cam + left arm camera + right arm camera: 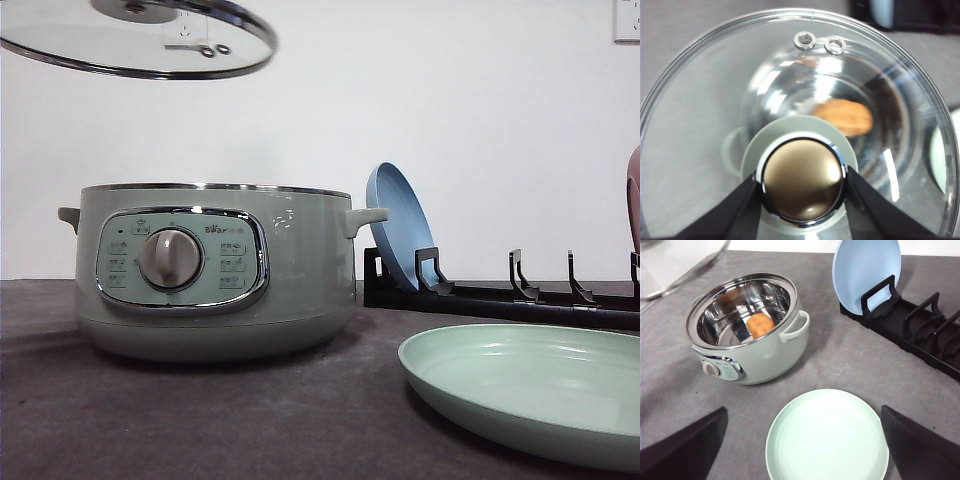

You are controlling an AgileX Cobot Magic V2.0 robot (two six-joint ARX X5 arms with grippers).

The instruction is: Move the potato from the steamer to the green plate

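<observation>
We have the glass lid [140, 38] lifted clear above the steamer [747, 327], left jaws clamped on its knob [803, 180]. The potato [760, 325] sits inside the steamer; the green plate [827, 437] beside the steamer waits bare, right jaws spread wide.

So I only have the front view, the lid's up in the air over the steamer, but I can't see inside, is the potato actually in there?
Observer: Yes, the potato lies on the steamer's steel floor, on the side nearer the green plate.
Operator: What's holding the lid?
Observer: The left gripper is shut on the lid's knob.
Operator: And the right gripper?
Observer: The right gripper is open, above the green plate, holding nothing.
</observation>
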